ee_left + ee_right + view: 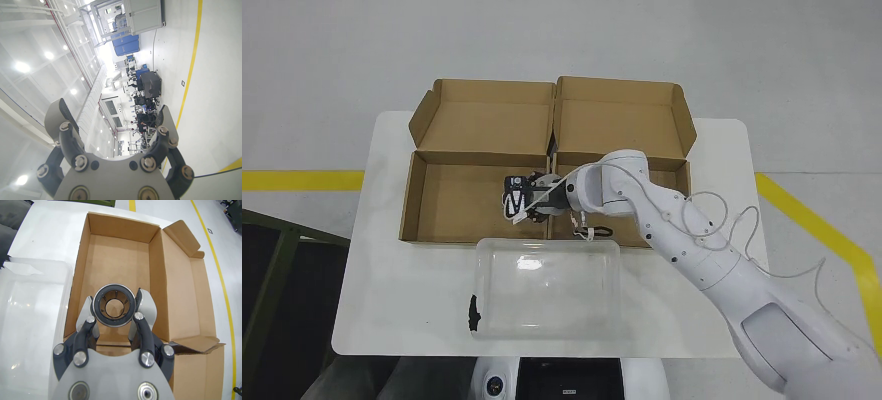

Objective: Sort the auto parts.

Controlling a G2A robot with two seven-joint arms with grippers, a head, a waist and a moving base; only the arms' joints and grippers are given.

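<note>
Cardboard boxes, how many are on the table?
2. One box lies under the right pincer, which holds a bearing; the other box adjoins it, partly covered by that arm. Both sit open at the table's far side.

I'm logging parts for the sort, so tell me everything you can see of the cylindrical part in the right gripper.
The cylindrical part is a hollow sleeve, metal-looking, with a dark end face, a bright outer rim and small ribbed slots inside its bore. Seen end-on, it is open right through. The right gripper clamps its sides, one finger on each, above the floor of an open cardboard box; nothing else touches it.
</note>
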